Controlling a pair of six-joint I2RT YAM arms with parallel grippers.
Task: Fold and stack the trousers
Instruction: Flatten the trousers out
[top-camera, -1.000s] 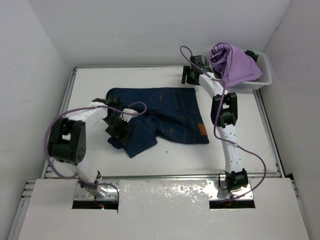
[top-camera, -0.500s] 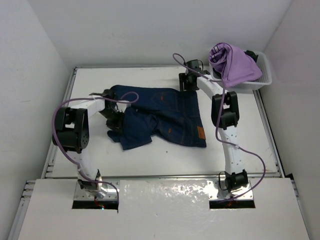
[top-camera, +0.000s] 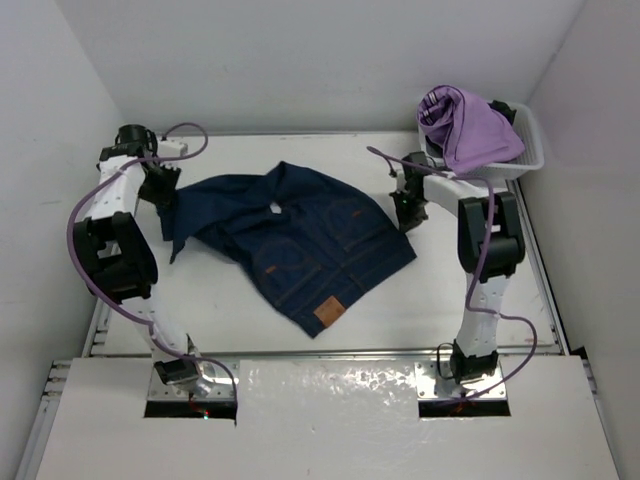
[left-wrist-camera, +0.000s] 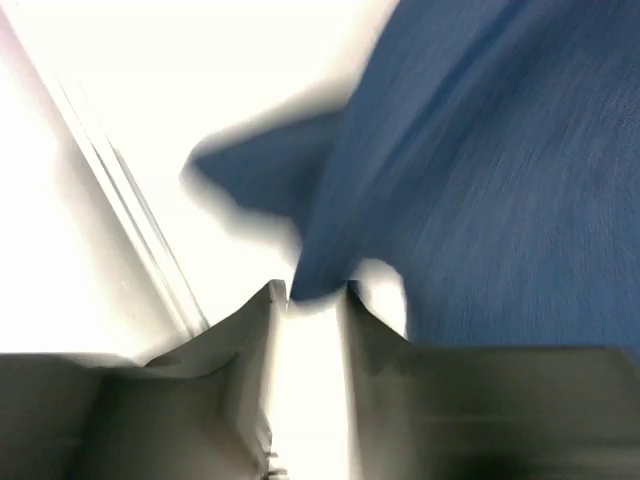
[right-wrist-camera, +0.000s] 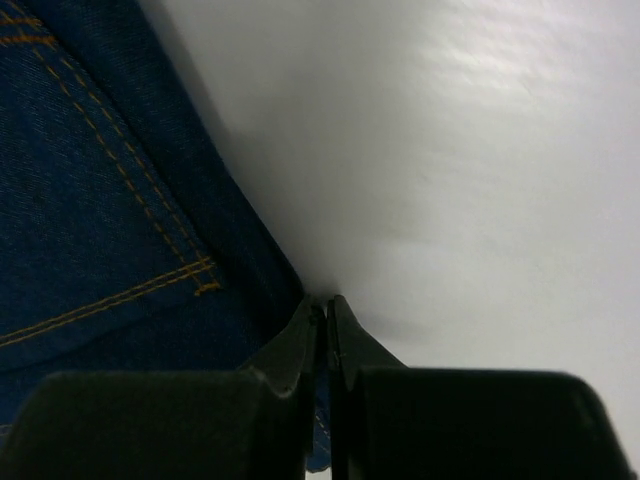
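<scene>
Denim in dark navy, the trousers lie spread across the middle of the white tabletop, back side up. The tan waistband patch sits at the near corner. The two orange-stitched back pockets show just beyond it. The cloth is stretched out between the two arms, with one end reaching toward the far left and the other toward the right.

At the far left edge of the tabletop, the left gripper meets the end of the cloth there. Its wrist view is blurred, but it shows the jaws standing narrow with a point of blue fabric loose between them.

The right gripper is at the right-hand edge of the trousers. In its wrist view the jaws are pressed together at the denim's edge, and a sliver of blue cloth shows between them. The orange seam stitching runs just to their left.

A lilac-purple garment is heaped in a white basket at the far right corner, apart from the trousers.
</scene>
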